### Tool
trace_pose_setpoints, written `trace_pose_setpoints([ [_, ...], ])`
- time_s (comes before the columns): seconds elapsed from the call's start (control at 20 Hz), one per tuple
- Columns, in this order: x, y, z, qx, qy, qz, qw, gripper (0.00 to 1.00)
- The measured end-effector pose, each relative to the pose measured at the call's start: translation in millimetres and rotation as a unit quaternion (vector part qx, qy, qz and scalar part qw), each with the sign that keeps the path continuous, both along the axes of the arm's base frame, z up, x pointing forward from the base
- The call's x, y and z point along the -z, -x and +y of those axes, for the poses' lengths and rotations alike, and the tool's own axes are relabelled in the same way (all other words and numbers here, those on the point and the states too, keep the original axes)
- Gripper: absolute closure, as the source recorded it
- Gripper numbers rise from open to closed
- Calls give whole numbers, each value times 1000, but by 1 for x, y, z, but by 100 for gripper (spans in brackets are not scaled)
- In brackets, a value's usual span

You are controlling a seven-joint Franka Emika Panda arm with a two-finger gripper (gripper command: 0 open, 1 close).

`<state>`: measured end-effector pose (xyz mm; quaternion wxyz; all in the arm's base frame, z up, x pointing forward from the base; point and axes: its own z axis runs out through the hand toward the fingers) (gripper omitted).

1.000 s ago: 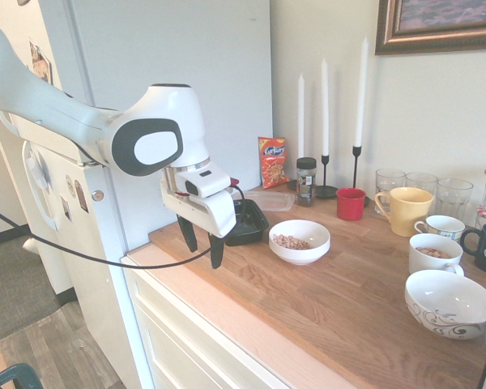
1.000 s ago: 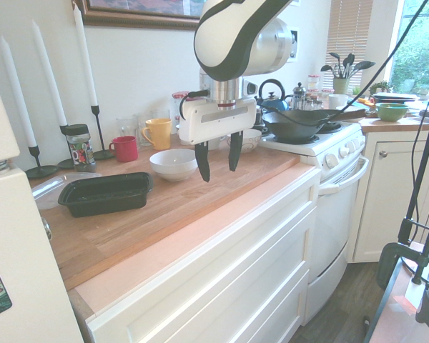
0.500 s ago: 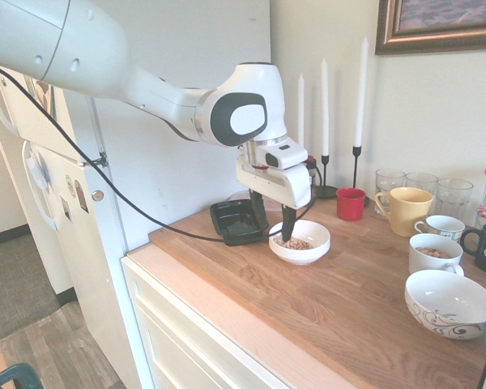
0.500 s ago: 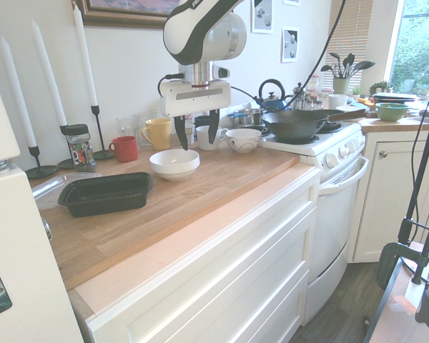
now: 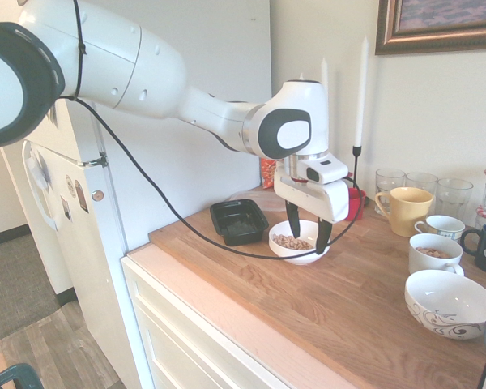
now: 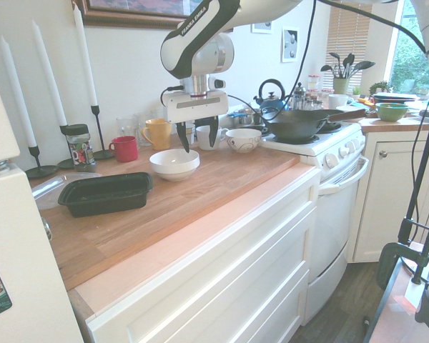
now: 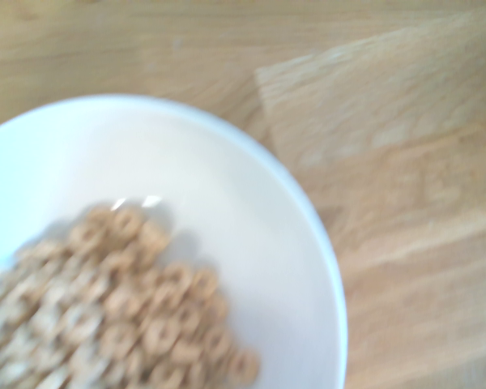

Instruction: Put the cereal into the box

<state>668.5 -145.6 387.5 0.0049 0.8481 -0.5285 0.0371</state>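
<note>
Kitchen counter (image 5: 364, 300): wide-open gripper (image 5: 306, 228) is being hung over bowl (image 5: 301, 250) rim; cereal (image 5: 292, 242) could get spilled short of box (image 5: 239, 220).

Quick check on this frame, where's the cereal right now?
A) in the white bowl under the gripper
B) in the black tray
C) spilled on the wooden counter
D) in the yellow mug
A: the cereal lies heaped inside the white bowl, with the open gripper above that bowl and holding nothing; the black tray beside it shows no cereal.
</note>
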Motion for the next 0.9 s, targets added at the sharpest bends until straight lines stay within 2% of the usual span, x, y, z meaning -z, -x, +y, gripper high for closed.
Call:
trace_pose_setpoints([
  [0.6, 40, -18, -7, 4, -14, 14, 1000, 0],
  [0.9, 43, -14, -14, -6, -107, 0, 994, 0],
])
